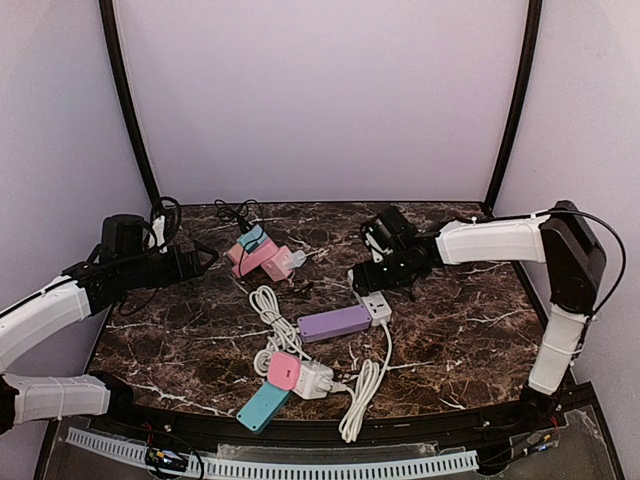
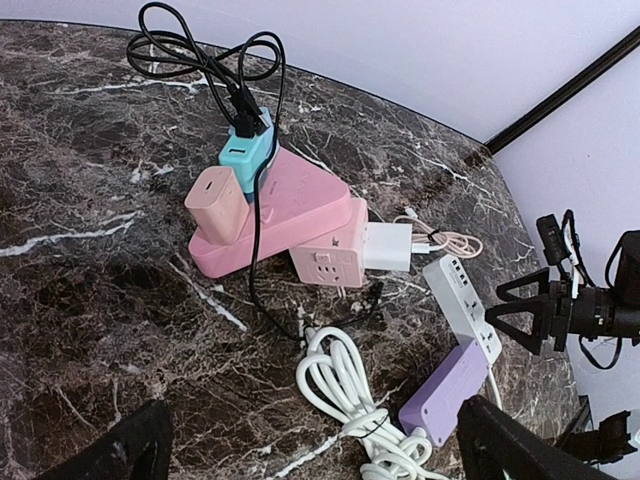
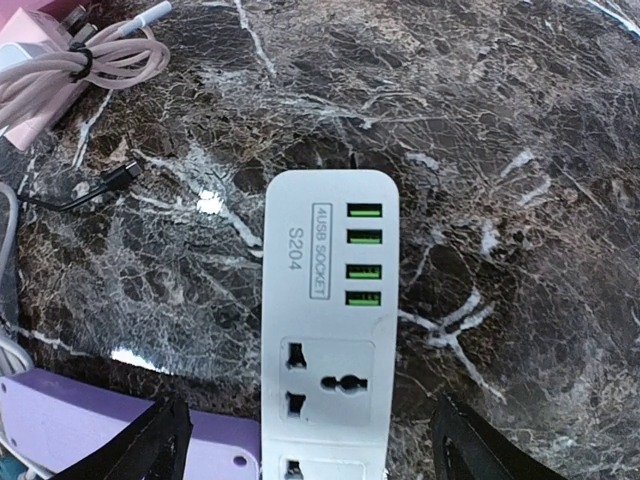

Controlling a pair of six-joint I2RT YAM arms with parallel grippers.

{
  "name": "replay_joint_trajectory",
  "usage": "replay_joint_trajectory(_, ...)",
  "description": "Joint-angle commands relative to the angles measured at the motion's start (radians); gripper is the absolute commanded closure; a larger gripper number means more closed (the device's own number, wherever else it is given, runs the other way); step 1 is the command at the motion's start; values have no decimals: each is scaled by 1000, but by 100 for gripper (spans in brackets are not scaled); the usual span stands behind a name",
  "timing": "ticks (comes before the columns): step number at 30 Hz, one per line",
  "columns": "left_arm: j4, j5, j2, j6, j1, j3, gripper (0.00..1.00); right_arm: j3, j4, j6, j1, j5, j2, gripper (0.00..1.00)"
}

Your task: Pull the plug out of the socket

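Observation:
A white socket strip (image 3: 330, 300) with green USB ports lies mid-table, also seen from above (image 1: 374, 305). A purple plug block (image 1: 334, 322) sits at its near end, with an edge showing in the right wrist view (image 3: 80, 415). My right gripper (image 3: 310, 445) hovers over the strip, open, one finger on each side and neither touching it. My left gripper (image 2: 315, 450) stands open at the left, above bare table, holding nothing. It faces a pink socket strip (image 2: 290, 205) that carries a teal plug (image 2: 245, 155) and a pink charger (image 2: 217, 203).
A pink cube socket (image 2: 330, 255) with a white charger (image 2: 388, 246) lies beside the pink strip. Near the front edge sits another white socket (image 1: 312, 378) with a pink plug (image 1: 283, 370) and a teal block (image 1: 262, 407). Black cable (image 2: 200, 60) loops at the back.

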State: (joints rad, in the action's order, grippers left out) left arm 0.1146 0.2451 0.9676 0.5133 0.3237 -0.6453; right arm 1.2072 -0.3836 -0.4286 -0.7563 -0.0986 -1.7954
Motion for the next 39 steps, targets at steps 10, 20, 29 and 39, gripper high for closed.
replay_joint_trajectory(10,-21,-11,-36,2,3,39,0,197,-151,-4,-54,-131,-217,19)
replay_joint_trajectory(20,-20,9,-33,2,3,34,0,186,-162,-28,-54,-173,-236,32)
replay_joint_trajectory(29,13,15,-32,-8,3,18,0,156,-174,-38,-42,-247,-205,62)
replay_joint_trajectory(39,35,31,-29,-25,4,2,0,17,-173,-64,82,-284,-82,65)
